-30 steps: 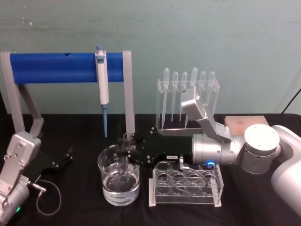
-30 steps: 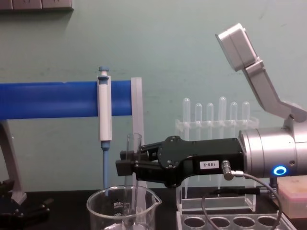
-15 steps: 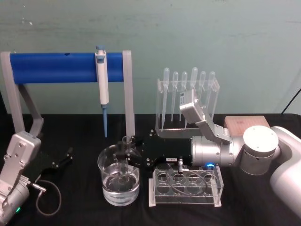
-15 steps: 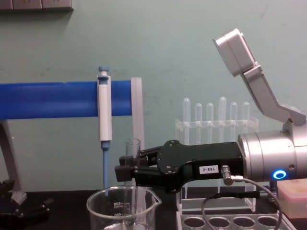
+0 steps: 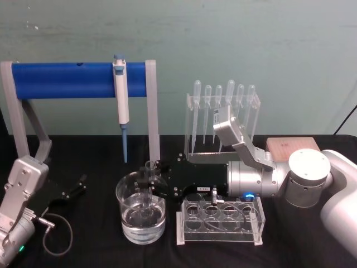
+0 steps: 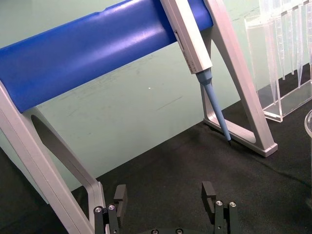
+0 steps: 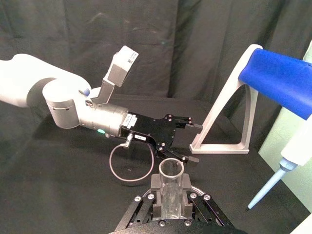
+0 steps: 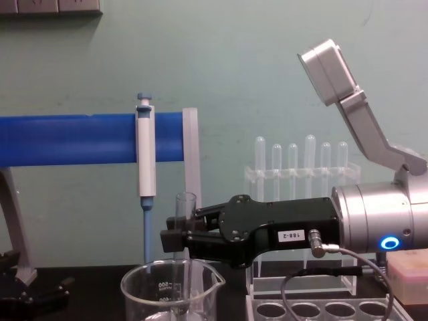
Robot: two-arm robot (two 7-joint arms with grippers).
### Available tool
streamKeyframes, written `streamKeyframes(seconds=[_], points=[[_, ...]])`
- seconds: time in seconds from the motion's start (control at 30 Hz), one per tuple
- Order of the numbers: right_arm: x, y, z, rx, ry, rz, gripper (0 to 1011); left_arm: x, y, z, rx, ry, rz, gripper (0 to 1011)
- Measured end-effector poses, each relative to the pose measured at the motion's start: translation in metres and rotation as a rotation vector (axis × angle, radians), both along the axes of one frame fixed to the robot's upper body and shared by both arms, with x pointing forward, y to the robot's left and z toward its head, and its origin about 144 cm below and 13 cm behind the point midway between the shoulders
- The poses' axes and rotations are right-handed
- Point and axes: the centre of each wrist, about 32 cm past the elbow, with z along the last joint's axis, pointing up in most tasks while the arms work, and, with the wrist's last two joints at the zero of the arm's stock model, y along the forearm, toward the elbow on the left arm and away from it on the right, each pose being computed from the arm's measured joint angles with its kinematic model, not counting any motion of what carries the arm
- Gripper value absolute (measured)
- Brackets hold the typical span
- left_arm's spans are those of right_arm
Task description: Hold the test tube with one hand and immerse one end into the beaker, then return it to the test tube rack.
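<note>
Presently the black two-fingered right gripper pinches the clear glass test tube upright, its lower end inside the wide glass beaker. The clear holed rack sits just right. The left gripper idles spread.

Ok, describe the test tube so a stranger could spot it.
Find the long blue bar; in front of its right post stands a glass beaker. The test tube stands upright in it, gripped by the right end effector. Unlike the bulb-topped pipettes behind, it is wide-mouthed clear glass.
</note>
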Motion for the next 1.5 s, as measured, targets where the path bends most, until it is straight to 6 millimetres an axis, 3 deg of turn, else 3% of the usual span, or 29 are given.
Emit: streamKeyframes(seconds=[1.5], points=[[0.0000, 0.0000, 0.0000, 0.001, 0.001, -0.001, 226, 0.0000, 0.0000, 0.0000, 0.000, 0.000, 0.000, 1000]])
